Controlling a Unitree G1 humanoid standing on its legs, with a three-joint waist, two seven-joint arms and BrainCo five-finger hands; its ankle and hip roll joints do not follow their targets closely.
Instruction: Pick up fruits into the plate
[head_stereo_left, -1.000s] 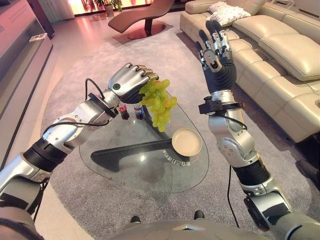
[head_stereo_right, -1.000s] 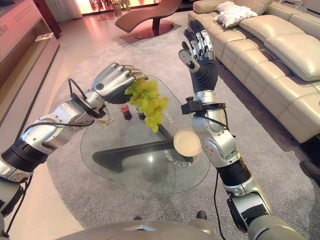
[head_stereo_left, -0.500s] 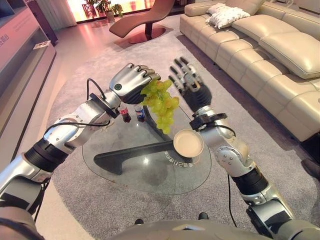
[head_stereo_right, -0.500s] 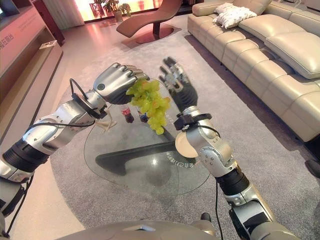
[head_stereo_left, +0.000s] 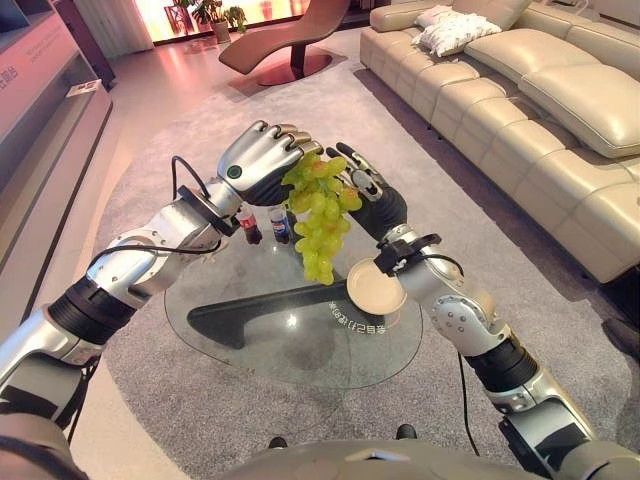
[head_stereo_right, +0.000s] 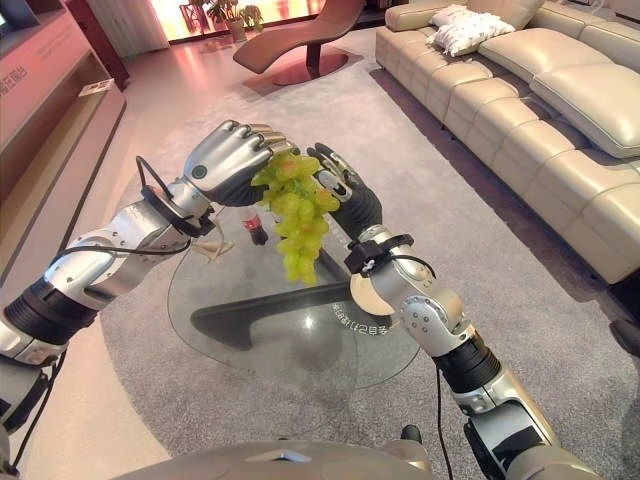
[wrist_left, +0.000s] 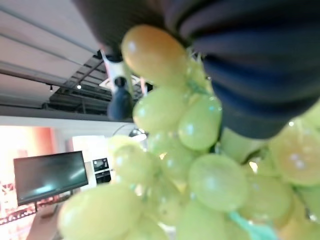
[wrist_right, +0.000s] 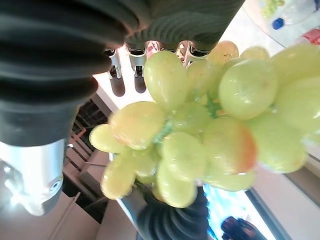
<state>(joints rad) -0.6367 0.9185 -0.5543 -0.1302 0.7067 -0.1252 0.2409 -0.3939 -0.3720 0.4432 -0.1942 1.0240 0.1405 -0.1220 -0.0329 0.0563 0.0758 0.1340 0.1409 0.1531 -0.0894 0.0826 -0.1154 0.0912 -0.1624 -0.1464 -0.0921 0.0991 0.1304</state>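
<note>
A bunch of green grapes hangs in the air above the glass table. My left hand is shut on the bunch's top, with its fingers curled over the stem end. My right hand rests against the bunch's right side, its fingers fairly straight and reaching behind the upper grapes. A beige round plate lies on the table's right part, just below and to the right of the bunch's tip. The grapes show close up in the left wrist view. In the right wrist view the grapes sit beside the fingers.
Two small bottles stand on the table's far side behind the left hand. A cream sofa runs along the right, and a brown lounge chair stands at the back. A grey rug lies under the table.
My right hand came down from raised high near the sofa to the grapes' right side. The left hand stayed roughly in place, and the bunch now hangs longer.
</note>
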